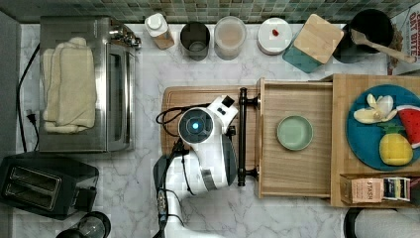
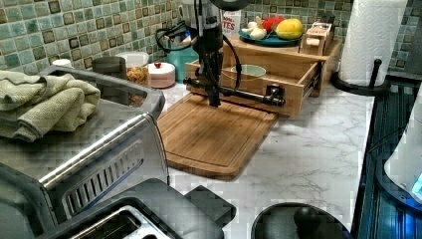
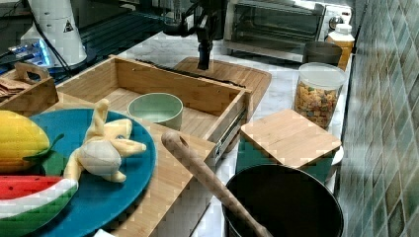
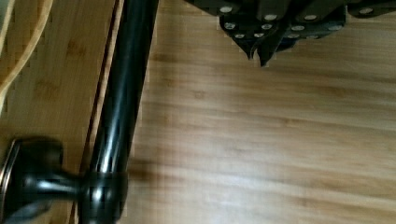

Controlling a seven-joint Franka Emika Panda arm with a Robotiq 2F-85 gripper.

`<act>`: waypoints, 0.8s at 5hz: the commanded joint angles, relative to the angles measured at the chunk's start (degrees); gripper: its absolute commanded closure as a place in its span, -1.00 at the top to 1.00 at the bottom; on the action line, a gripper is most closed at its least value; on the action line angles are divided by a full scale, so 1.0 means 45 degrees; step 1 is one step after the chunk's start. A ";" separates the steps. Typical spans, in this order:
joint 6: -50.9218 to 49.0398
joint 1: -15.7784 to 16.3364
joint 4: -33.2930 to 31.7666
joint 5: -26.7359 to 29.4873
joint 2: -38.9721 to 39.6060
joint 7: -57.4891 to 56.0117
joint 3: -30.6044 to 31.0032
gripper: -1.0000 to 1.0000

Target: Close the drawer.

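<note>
Fingers: the gripper (image 4: 260, 55) has its two fingertips pressed together, holding nothing.
Gripper position: it hangs just above the cutting board (image 2: 211, 134), close beside the handle (image 4: 123, 93) without touching it.
Handle: a black bar on knobbed posts, fixed to the front of the drawer (image 1: 297, 99).
Drawer: pulled fully out beyond the handle, over the board's far edge.
Drawer contents: a pale green bowl (image 1: 294, 132).
Beyond the drawer: the cabinet top (image 1: 341, 148) carries a blue fruit plate (image 1: 366, 139).
</note>
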 commanded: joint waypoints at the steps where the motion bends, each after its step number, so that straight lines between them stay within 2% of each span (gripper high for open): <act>1: 0.0967 -0.0433 -0.0227 0.0324 0.0320 -0.0743 -0.0364 -1.00; 3: 0.1233 -0.1041 -0.0164 0.0881 0.0604 -0.1971 -0.0508 -1.00; 4: 0.1211 -0.1281 -0.0329 0.0595 0.0274 -0.2385 -0.0769 -1.00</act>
